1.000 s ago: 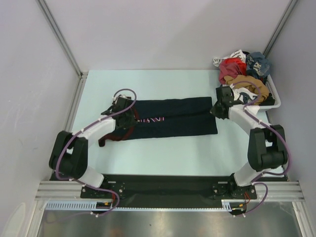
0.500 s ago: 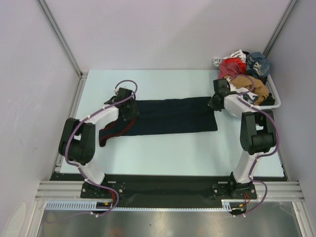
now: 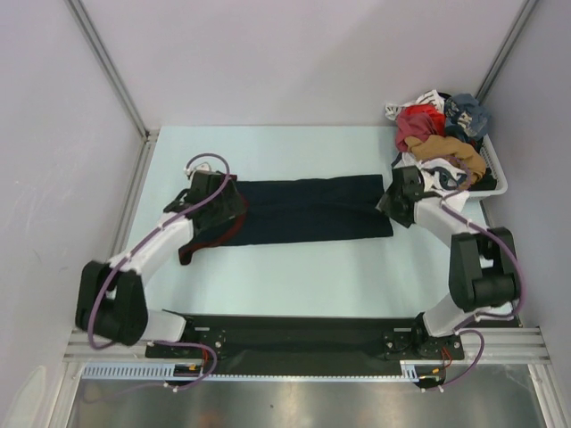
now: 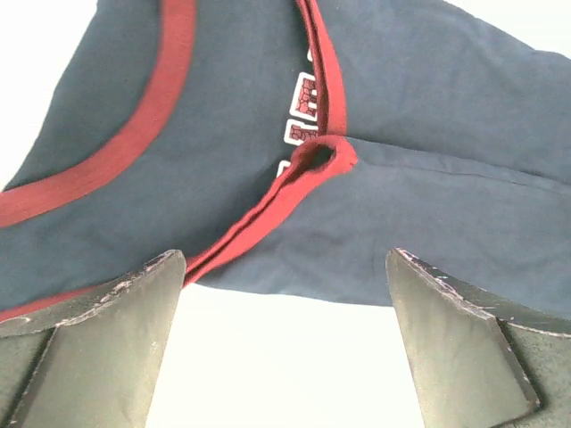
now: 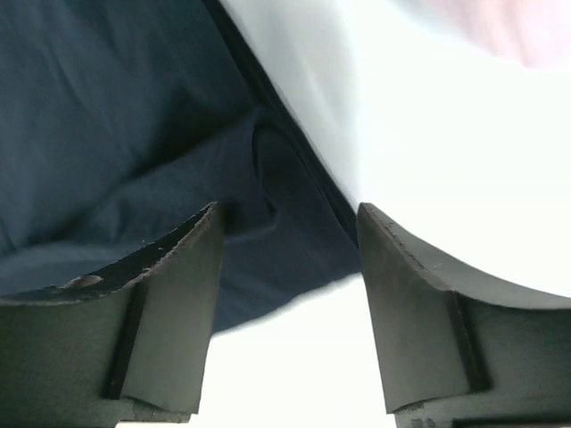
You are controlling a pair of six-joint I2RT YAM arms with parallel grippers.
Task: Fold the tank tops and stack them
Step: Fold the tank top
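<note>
The dark navy cloth tank top with maroon trim [image 3: 308,209] is lying folded into a long band across the middle of the pale table [image 3: 294,276] in the top view. The left gripper [image 3: 217,201] is hanging over its left end, where a maroon-edged part is sticking out toward the lower left. In the left wrist view the left gripper [image 4: 285,267] is keeping its jaws wide apart and is holding nothing. The cloth is filling the upper part of that frame, and bare table is showing between the fingers [image 4: 98,330].

The right gripper [image 3: 393,198] is hanging at the right end of the band. In the right wrist view the right gripper [image 5: 285,223] is standing partly open and is gripping nothing. The navy edge is lying in the gap and to the left.

A white plastic basket [image 3: 496,185] heaped with mixed clothes is sitting in the upper right.
</note>
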